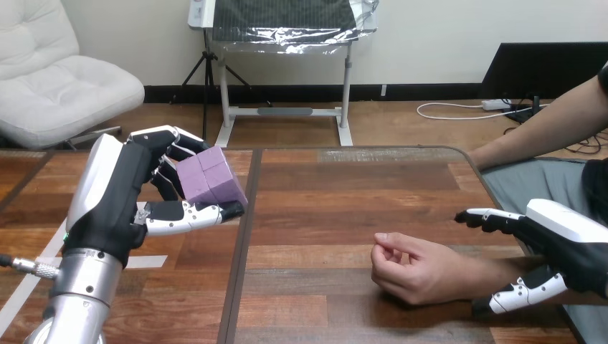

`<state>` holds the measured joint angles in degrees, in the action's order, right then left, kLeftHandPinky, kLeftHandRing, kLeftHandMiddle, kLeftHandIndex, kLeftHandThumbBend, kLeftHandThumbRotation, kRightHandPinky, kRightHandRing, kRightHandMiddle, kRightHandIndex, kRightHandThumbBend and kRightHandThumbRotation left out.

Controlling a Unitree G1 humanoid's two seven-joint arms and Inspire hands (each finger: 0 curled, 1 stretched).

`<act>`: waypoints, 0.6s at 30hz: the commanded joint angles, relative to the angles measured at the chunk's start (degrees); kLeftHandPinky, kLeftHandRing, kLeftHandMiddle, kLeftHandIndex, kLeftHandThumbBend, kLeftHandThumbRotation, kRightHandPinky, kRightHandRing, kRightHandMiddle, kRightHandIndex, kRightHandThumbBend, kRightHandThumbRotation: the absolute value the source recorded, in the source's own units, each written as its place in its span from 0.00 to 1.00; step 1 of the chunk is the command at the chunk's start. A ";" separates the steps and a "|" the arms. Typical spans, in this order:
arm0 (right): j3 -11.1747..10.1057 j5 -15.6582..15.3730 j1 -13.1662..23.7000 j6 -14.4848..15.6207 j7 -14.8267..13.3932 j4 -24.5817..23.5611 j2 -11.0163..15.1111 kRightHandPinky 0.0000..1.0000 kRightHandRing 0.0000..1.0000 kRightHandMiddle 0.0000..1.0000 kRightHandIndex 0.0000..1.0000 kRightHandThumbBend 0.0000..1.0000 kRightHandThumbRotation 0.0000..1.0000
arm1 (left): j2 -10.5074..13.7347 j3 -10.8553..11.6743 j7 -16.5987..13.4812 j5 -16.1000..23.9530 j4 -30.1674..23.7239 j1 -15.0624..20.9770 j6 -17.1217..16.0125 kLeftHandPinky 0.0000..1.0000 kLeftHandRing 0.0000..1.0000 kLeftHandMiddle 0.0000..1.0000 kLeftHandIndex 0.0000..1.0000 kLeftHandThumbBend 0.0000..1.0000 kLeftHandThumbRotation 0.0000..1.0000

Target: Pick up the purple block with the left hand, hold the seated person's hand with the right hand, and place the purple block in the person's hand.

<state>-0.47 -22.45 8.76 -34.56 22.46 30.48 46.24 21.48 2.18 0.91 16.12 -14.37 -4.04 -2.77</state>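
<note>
My left hand (118,197) is raised over the left part of the wooden table (344,190), shut on the purple block (210,179). Its fingers curl over the block's far side and its thumb lies under the near edge. The person's hand (419,272) rests on the table at the lower right, with loosely curled fingers. My right hand (566,240) sits at that hand's wrist. Its fingers (482,218) reach out straight on the far side of the forearm and its thumb (518,295) lies on the near side. I see no curl round the wrist.
The person's other arm (545,129) hangs past the table's far right corner. A dark seam (244,236) runs down the tabletop just right of my left hand. White tape strips (147,262) lie on the table at the lower left.
</note>
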 commanded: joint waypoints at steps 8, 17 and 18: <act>1.45 -0.91 4.12 0.33 0.99 0.13 3.31 0.89 0.87 0.88 0.89 1.00 0.31 | -0.43 1.45 -0.21 -0.69 -1.90 2.72 -1.59 0.29 0.35 0.40 0.44 0.58 0.00; 2.43 -1.64 4.34 0.44 1.45 1.07 3.36 0.89 0.87 0.87 0.88 1.00 0.26 | -0.48 1.39 -0.17 -0.73 -1.63 2.88 -1.88 0.29 0.35 0.40 0.44 0.58 0.00; 2.53 -1.78 4.35 0.31 1.35 1.22 3.36 0.89 0.87 0.87 0.88 1.00 0.25 | -0.52 1.39 -0.17 -0.75 -1.60 2.91 -1.86 0.29 0.35 0.40 0.44 0.58 0.00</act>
<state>0.93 -23.59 9.49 -34.26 23.90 30.55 47.75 21.41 2.34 0.94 16.11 -14.37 -4.04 -3.12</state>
